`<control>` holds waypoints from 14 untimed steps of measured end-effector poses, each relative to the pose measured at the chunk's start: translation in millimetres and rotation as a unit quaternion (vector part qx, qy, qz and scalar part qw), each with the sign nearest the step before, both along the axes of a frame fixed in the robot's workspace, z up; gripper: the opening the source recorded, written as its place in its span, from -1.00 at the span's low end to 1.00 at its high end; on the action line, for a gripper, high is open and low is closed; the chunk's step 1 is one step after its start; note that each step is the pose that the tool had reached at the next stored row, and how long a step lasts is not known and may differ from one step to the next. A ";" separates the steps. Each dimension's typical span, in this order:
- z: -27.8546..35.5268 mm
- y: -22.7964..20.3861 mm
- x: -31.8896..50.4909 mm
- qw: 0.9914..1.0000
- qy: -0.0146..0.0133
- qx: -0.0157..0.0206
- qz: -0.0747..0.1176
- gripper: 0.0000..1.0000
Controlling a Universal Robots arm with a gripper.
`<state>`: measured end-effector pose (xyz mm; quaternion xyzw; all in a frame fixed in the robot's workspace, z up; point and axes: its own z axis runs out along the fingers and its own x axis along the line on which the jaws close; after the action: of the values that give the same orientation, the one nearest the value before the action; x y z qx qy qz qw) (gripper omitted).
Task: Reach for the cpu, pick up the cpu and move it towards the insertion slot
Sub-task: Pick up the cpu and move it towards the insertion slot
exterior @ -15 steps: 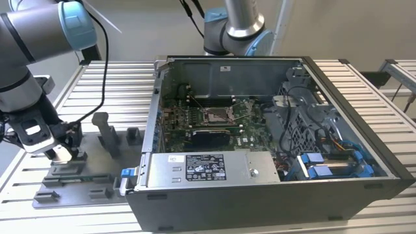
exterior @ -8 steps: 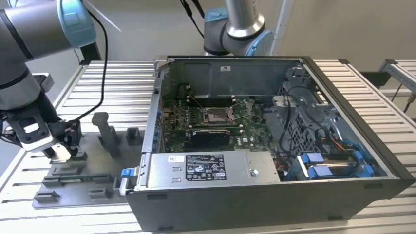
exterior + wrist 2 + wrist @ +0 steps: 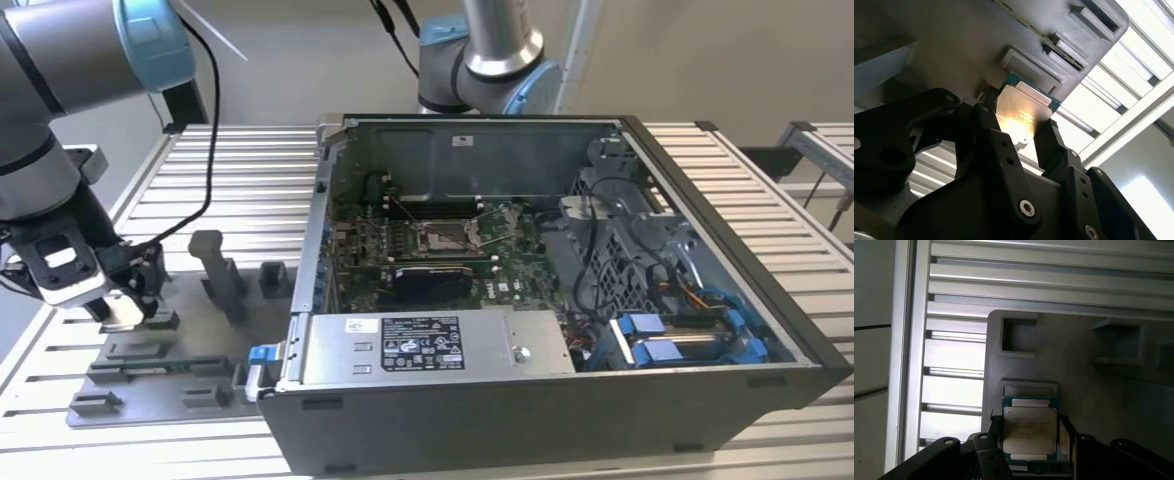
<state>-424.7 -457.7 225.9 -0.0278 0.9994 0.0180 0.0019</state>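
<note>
The cpu (image 3: 1030, 432) is a thin square chip with a silvery top, seated between my gripper's two black fingers (image 3: 995, 436). My gripper (image 3: 1030, 436) is shut on it, one finger against each opposite edge. In the second wrist view the cpu (image 3: 1021, 111) stands just off the grey tray (image 3: 954, 45), close to a shallow recess. In the exterior view my gripper (image 3: 123, 315) hangs low over the tray (image 3: 160, 365) at the exterior view's left. The insertion slot (image 3: 441, 237), a shiny square socket on the green board, lies inside the open computer case, well away from my gripper.
The open computer case (image 3: 534, 400) fills the middle and the exterior view's right, its side wall rising between tray and board. Upright grey tray blocks (image 3: 220, 275) stand beside my gripper. A second arm (image 3: 481, 60) rises behind the case. Slatted aluminium table (image 3: 240, 170) lies all around.
</note>
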 end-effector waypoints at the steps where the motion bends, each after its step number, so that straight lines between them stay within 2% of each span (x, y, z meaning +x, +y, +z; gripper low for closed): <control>1: 0.6 0.0 0.0 1.000 0.000 0.000 0.000 -1.00; 14: 8.4 0.0 0.0 1.000 0.000 0.000 0.000 -1.00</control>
<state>-424.8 -457.7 234.3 -0.0278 0.9994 0.0180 0.0019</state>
